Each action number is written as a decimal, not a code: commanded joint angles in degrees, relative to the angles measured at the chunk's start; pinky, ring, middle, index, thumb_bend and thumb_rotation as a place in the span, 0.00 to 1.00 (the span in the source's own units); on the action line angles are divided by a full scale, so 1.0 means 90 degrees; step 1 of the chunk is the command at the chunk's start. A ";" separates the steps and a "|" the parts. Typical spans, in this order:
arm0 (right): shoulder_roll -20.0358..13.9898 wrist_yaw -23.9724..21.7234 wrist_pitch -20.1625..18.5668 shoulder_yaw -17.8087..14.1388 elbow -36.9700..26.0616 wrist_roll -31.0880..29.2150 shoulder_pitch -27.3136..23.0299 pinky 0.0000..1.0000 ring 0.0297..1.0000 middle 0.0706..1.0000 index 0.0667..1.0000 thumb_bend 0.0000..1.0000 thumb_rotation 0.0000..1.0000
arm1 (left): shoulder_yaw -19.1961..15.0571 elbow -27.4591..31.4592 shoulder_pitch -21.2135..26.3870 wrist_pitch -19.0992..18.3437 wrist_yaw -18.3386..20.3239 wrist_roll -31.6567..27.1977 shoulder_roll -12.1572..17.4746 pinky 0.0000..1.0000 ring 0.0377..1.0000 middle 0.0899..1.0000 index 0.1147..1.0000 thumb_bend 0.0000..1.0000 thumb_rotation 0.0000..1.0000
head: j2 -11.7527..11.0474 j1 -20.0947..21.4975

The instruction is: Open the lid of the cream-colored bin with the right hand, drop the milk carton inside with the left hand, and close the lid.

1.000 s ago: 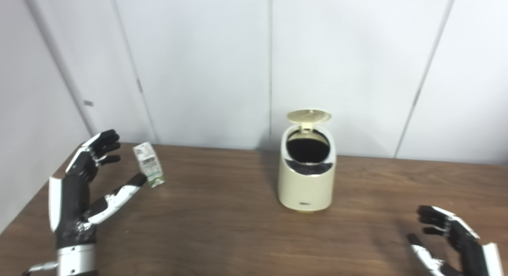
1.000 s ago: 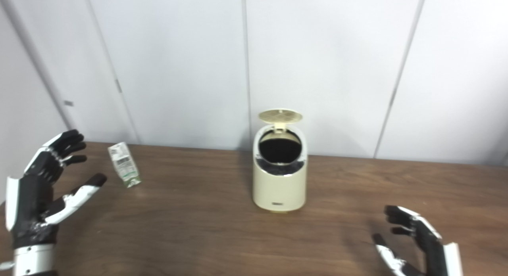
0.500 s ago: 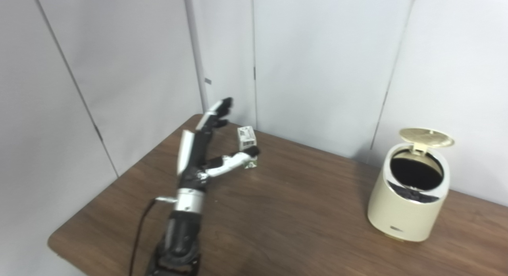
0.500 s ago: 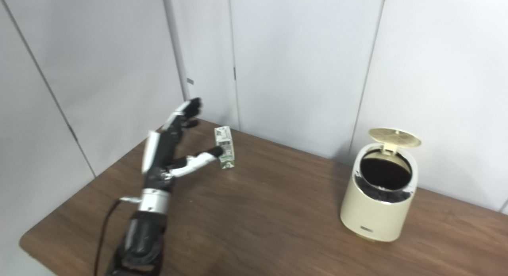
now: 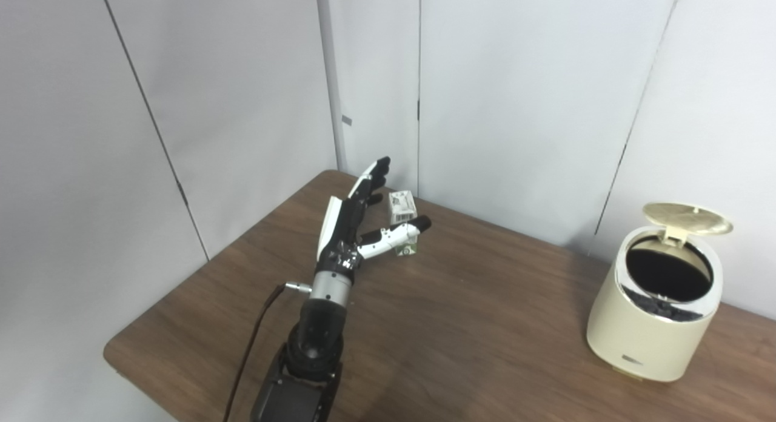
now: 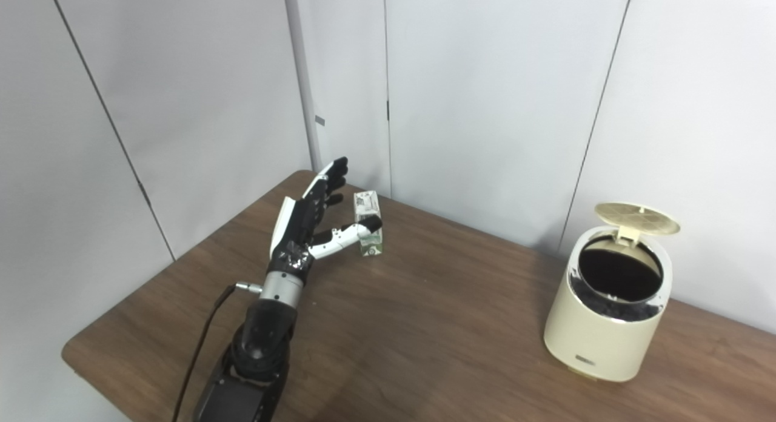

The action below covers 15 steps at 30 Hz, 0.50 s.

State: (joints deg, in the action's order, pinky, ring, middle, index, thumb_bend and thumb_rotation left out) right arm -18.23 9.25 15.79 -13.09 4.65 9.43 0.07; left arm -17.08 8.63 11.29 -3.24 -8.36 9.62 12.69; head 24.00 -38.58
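The small milk carton [image 5: 402,223] stands upright near the table's far left corner, also shown in the right eye view [image 6: 368,224]. My left hand [image 5: 359,219] is open right beside it, fingers left of the carton, thumb in front of it, not closed on it. It also shows in the right eye view [image 6: 309,219]. The cream-colored bin [image 5: 655,313] stands at the right with its round lid [image 5: 687,211] tipped up and its dark inside showing. My right hand is out of view.
The brown wooden table [image 5: 461,349] ends in a left edge and near corner at the lower left. White wall panels stand close behind the carton and the bin. A black cable [image 5: 248,355] hangs along my left forearm.
The camera has swung left, so the bin sits further right and the right hand has left the picture. My left hand has reached forward toward the carton.
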 commanded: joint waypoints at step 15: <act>0.0061 0.0064 0.0381 0.0051 0.0466 -0.0010 0.0040 0.60 0.66 0.68 0.65 0.30 0.31 | -0.0241 -0.0975 0.0831 0.0034 -0.0580 0.0331 0.0831 0.91 0.93 0.89 0.92 0.97 0.34 | -0.0218 0.0187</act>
State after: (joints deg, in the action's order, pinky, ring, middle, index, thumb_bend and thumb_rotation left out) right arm -18.29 9.42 16.39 -12.98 5.74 9.46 -0.50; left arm -18.71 -0.66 15.52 -3.86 -11.64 11.33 18.33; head 22.06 -36.92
